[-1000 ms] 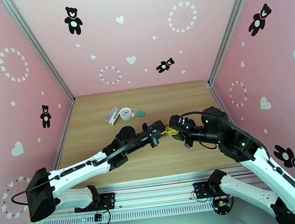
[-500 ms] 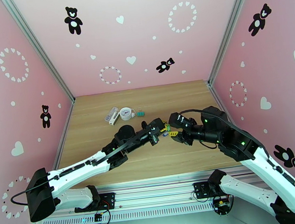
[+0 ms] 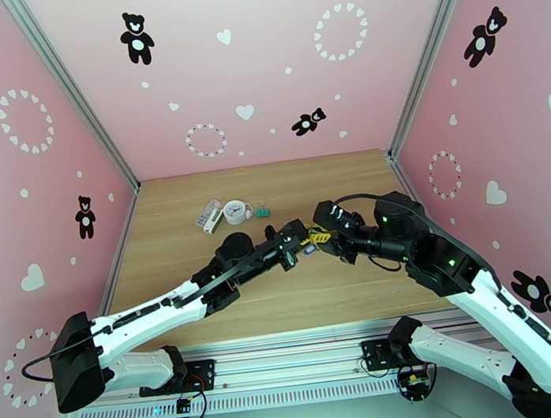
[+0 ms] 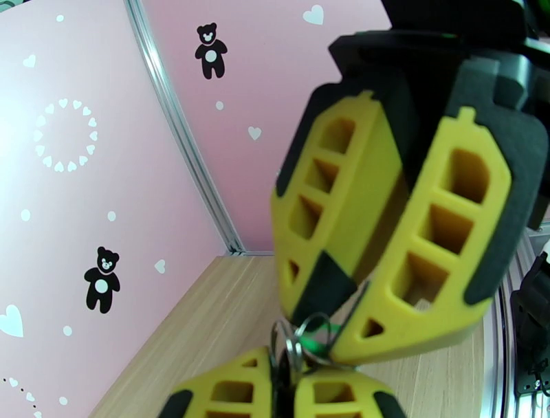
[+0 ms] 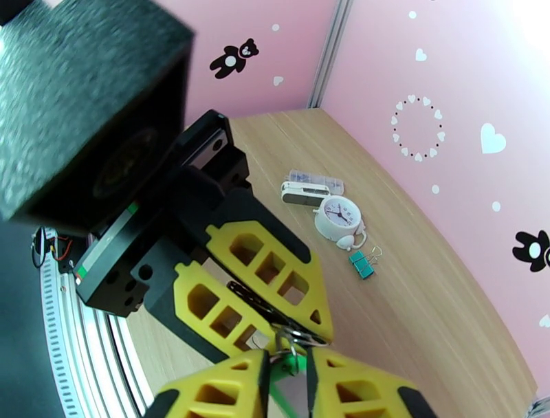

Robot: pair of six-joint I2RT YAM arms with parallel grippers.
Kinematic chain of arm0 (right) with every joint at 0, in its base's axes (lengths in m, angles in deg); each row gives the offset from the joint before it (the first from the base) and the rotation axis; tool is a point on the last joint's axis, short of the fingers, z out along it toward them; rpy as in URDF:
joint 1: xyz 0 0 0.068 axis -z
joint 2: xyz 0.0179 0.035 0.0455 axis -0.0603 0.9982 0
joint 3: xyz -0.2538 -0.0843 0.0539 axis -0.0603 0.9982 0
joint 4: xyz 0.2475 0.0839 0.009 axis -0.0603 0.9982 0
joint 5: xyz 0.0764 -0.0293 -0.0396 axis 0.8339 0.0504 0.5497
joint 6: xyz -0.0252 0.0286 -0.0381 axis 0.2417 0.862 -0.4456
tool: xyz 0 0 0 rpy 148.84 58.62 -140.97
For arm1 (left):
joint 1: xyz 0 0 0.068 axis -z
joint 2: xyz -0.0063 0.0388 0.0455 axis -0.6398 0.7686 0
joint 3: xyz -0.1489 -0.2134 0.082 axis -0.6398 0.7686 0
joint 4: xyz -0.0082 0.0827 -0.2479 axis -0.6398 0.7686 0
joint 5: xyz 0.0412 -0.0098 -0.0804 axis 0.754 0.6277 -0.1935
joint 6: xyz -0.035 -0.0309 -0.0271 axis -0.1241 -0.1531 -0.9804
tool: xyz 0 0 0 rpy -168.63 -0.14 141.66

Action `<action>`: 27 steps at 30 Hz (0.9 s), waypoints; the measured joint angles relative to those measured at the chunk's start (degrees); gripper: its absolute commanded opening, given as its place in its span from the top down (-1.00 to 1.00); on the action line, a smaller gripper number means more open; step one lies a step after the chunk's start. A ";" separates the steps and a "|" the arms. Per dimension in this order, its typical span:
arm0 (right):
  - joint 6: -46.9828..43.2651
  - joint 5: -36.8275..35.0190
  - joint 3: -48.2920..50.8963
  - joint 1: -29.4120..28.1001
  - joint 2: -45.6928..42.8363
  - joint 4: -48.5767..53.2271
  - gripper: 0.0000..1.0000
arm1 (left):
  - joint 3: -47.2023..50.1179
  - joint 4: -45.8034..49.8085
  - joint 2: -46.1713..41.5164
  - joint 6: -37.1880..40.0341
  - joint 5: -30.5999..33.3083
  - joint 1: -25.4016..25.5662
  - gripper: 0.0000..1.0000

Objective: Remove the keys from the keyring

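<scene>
- The left gripper (image 3: 301,238) and the right gripper (image 3: 323,238) meet tip to tip in the air above the middle of the bench (image 3: 176,241), slightly nearer to its right edge than to its left edge.
- The keyring (image 4: 295,347) hangs between the two grippers and does not lie on the bench.
- The left gripper is closed on the keyring. In the left wrist view its two yellow fingers (image 4: 227,393) stand almost together, with a dark strip and the small silvery rings pressed between them.
- The right gripper is slightly open around the green key (image 5: 280,388). In the right wrist view the green piece sits in the narrow gap between its own fingers, directly under the metal rings.
- The green key is joined to the rings, so the tips of the two grippers are just beside each other.
- Near the far edge of the bench, left of the middle, stand a white clock (image 3: 235,210), a teal binder clip (image 3: 263,211) just to its right, and two small pale objects (image 3: 210,215) to its left, all well apart from the grippers.
</scene>
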 measured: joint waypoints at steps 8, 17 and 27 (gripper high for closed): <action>0.20 -0.11 0.00 0.00 0.22 -0.20 1.00 | 0.00 0.02 0.13 0.00 0.79 0.00 1.00; -2.54 0.68 0.00 -0.07 0.31 -0.11 1.00 | -0.02 0.04 0.20 -2.01 1.05 -0.07 1.00; -7.54 -7.23 0.00 -3.65 1.81 -0.96 1.00 | -1.31 1.11 2.36 -8.44 -1.18 -2.25 1.00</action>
